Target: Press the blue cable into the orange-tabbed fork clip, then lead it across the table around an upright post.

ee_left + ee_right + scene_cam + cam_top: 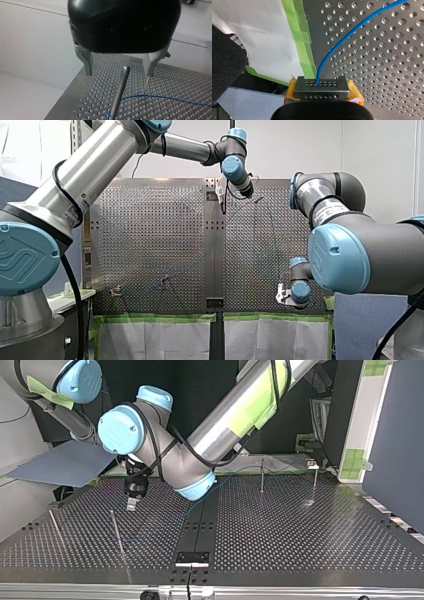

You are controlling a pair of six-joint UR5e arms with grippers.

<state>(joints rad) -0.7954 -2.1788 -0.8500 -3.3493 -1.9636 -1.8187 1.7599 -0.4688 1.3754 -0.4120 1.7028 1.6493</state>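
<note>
Left gripper (118, 72): wide, astride post (120, 90) tip (table (175, 85) edge close).
Right gripper (322, 91): clamped on grey block with blue cable (352, 32) beside green tape (299, 35).

Left gripper (118, 72): front view 12 o'clock, fingers spread. Right gripper (322, 91): 4 o'clock, yellow pads clamped on grey block with blue cable (352, 32).

Green tape (300, 37) along white paper (262, 37)
</note>
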